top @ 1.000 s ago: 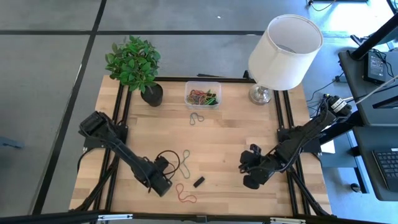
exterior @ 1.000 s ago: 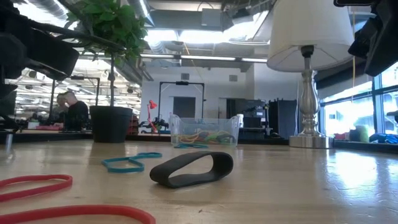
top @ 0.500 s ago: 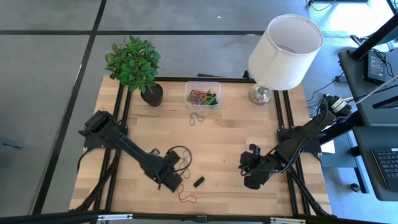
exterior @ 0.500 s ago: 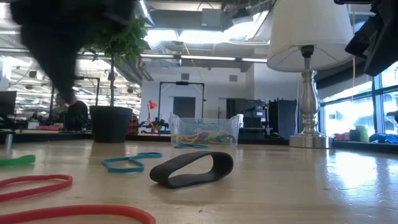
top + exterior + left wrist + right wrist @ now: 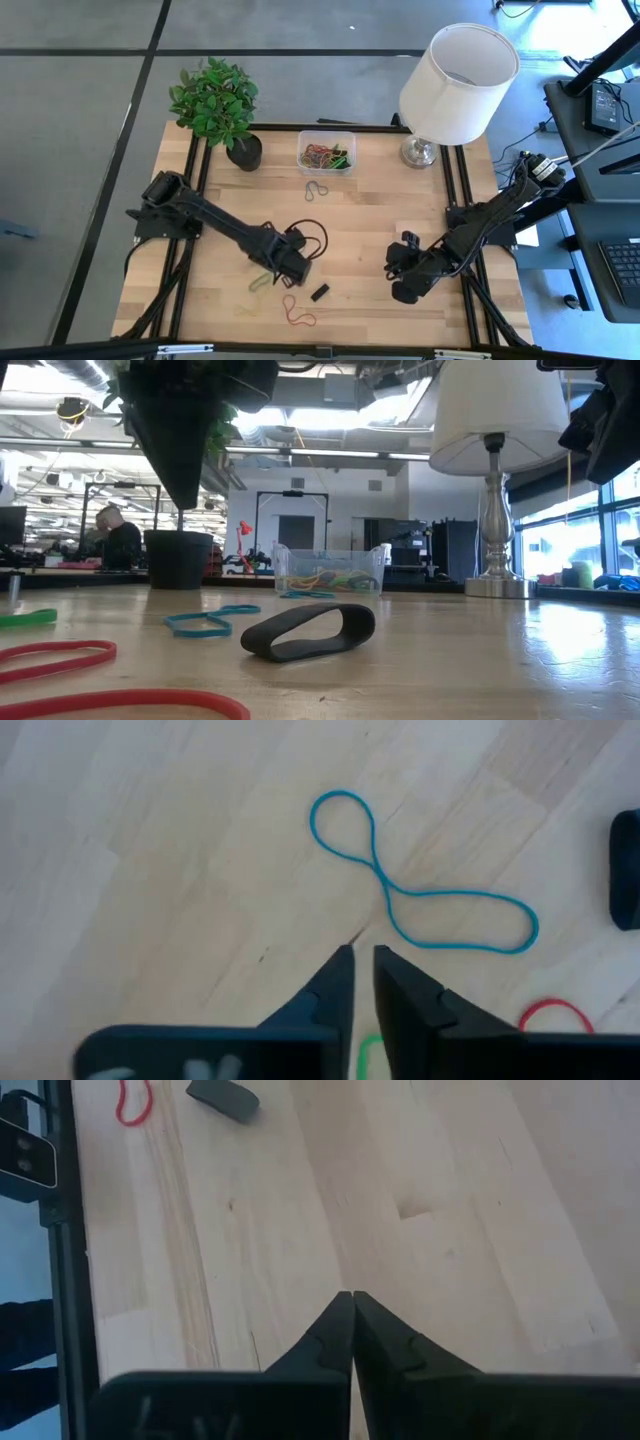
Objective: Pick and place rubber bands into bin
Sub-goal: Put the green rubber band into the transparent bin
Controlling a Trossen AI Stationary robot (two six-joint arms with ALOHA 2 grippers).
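Near the front middle of the tabletop (image 5: 380, 215), your left end effector (image 5: 297, 268) has risen and moved slightly right and back over the last second and now hangs above the loose bands. Its fingers stand just slightly apart with nothing between them, the tips poised just short of the blue rubber band (image 5: 420, 890), which lies flat in a figure-eight. You have not got a band yet; I'd judge this as the line-up for a pick.

A green band (image 5: 259, 282) now shows on the wood where the arm covered it before. The red band (image 5: 296, 313) and the black band (image 5: 319, 292) lie close by at the front, and another blue band (image 5: 316, 190) sits just in front of the bin (image 5: 326, 151), which stands at the back edge with many bands already inside.

Your right end effector (image 5: 396, 278) waits at the right front, fingers pressed together and empty.

The plant pot (image 5: 244, 152) flanks the bin on one side and the lamp (image 5: 455, 84) on the other, so carry straight in between them.
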